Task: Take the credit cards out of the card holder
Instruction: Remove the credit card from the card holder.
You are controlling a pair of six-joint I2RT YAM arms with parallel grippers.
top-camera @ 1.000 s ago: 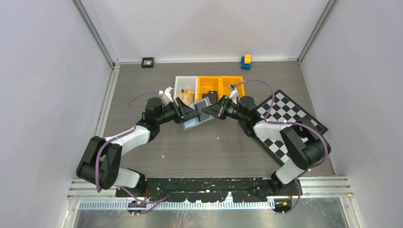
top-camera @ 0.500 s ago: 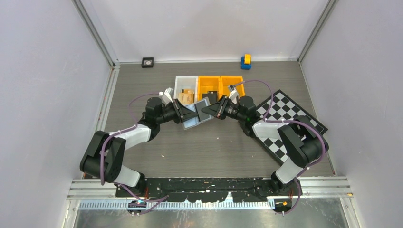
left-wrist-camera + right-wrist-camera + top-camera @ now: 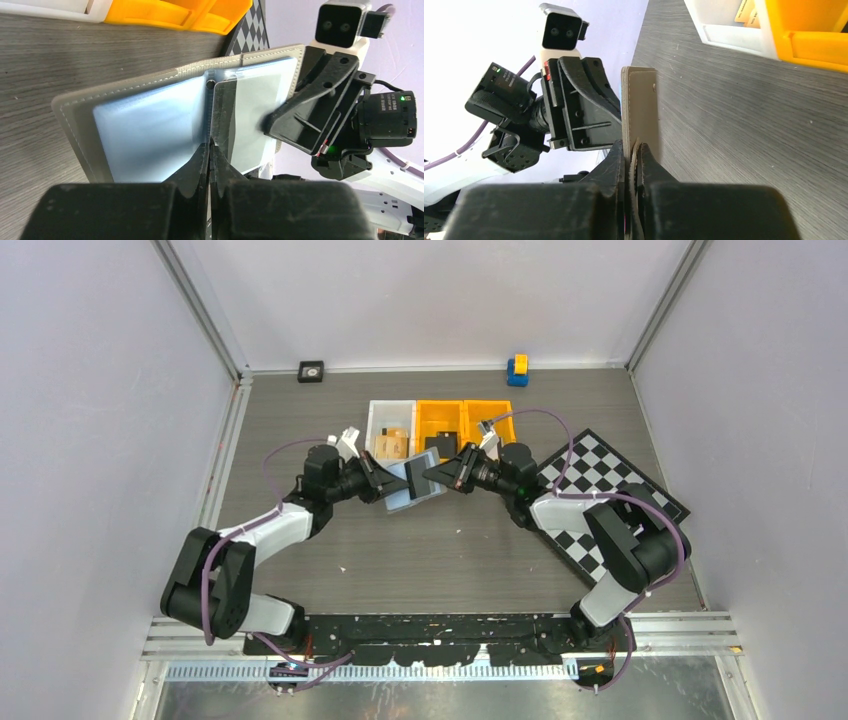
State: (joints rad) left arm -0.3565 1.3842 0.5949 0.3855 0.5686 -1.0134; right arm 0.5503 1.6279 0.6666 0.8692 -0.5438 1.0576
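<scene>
The grey card holder (image 3: 412,490) is held open just above the table, between both grippers. In the left wrist view its pale blue-grey pockets (image 3: 150,125) face me. My left gripper (image 3: 209,145) is shut on the lower edge of a thin silvery-grey credit card (image 3: 224,117), which stands at the fold, partly out of the right pocket. My right gripper (image 3: 629,146) is shut on the holder's grey cover (image 3: 640,100), seen edge-on. From above, the left gripper (image 3: 386,483) and right gripper (image 3: 438,476) face each other closely.
Just behind the grippers stand a white bin (image 3: 390,412) and two orange bins (image 3: 440,412) holding small items. A checkerboard (image 3: 610,475) lies at the right. A blue and yellow block (image 3: 517,370) and a small black object (image 3: 311,371) sit by the back wall.
My left jaws have closed on the card at the holder's fold, and the left wrist has drawn slightly back to the left. The right gripper keeps its hold on the cover.
</scene>
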